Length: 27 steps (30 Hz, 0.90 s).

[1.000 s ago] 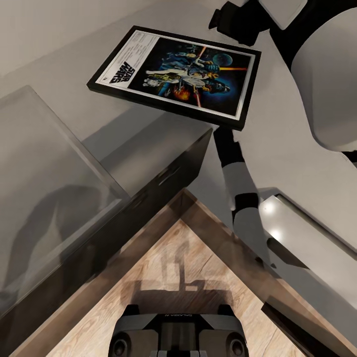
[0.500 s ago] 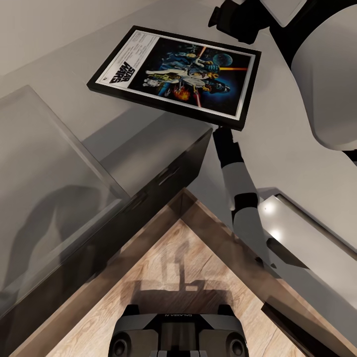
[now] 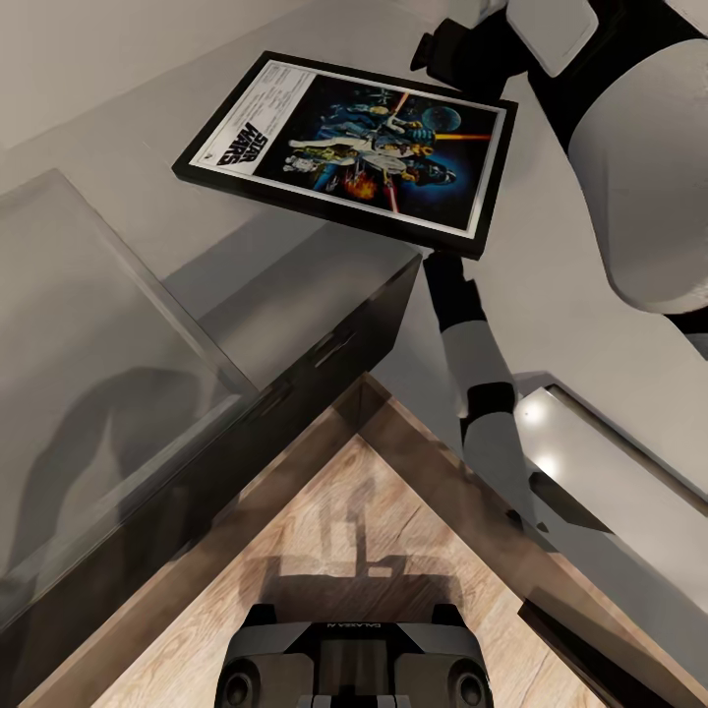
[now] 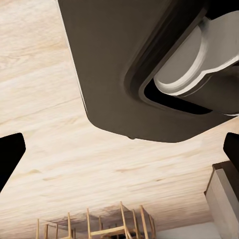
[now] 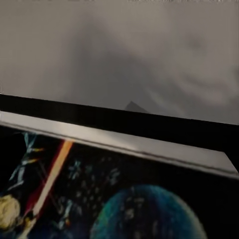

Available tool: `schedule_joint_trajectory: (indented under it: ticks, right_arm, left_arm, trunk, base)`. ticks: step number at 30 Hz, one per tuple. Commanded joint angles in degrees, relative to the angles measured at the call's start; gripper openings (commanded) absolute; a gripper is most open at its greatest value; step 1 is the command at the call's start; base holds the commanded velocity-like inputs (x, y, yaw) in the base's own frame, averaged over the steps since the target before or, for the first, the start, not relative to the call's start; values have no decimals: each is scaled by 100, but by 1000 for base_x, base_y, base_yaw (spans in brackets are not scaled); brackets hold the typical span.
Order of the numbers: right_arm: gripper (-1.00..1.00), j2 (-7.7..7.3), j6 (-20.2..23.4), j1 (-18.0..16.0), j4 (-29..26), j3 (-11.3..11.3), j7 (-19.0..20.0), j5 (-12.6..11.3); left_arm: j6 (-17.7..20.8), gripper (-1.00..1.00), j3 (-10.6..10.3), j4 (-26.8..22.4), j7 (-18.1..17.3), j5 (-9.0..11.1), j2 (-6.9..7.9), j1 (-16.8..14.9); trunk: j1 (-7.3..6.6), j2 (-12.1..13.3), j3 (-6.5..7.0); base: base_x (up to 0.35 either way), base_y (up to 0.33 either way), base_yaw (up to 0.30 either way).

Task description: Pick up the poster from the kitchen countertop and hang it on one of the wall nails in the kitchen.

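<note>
1. The tabletop (image 3: 118,128) was a smooth light grey L-shaped surface above dark glossy cabinet fronts (image 3: 324,364), and a wooden floor (image 3: 344,531) showed in the corner below it.
2. The right arm (image 3: 639,177), white with black joints, came in from the upper right of the head view and bent over the far end of the tabletop.
3. The left arm (image 3: 477,383), white with black bands, reached up from below, and its upper end went out of sight under the near corner of the poster.
4. The poster (image 3: 349,147) lay flat on the tabletop, a black-framed rectangle with a white border, blue-black space artwork with figures and a lightsaber, and a white title strip at its left end in the head view.
5. The right tool (image 3: 462,49) was a dark shape just beside the far right corner of the poster; in the right wrist view the frame edge (image 5: 119,122) and the artwork were very near. I cannot tell whether its fingers were apart or together.
6. The left tool's fingertips (image 4: 10,152) showed as dark tips at the two sides of the left wrist view, well apart, with nothing between them.
</note>
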Motion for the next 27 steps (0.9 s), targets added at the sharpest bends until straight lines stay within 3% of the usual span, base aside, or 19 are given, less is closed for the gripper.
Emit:
schedule_joint_trajectory:
  ticks: [1,11,20,21,27]
  right_arm:
    - [100,2,18,5,26,-12,-52,-49]
    - [100,-1,31,-38,63,-11,-54,-49]
    - [100,-8,293,-150,190,-8,-85,-63]
    - [100,-9,1245,-151,256,-8,-86,-64]
    - [100,-9,1310,-156,207,-11,-85,-70]
  left_arm:
    - [1,100,8,-6,-23,17,0,3]
    - [2,100,9,-7,-23,17,-4,4]
    - [-2,100,10,-9,-31,25,-11,6]
    - [-2,100,10,-9,-31,25,-11,6]
    - [-2,100,10,-10,-31,25,-11,8]
  trunk:
    - [2,-2,-3]
    - [2,-2,-3]
    - [2,-2,-3]
    - [2,-2,-3]
    - [2,-2,-3]
  base:
    - [0,0,0]
    - [0,0,0]
    - [0,0,0]
    - [0,0,0]
    - [0,0,0]
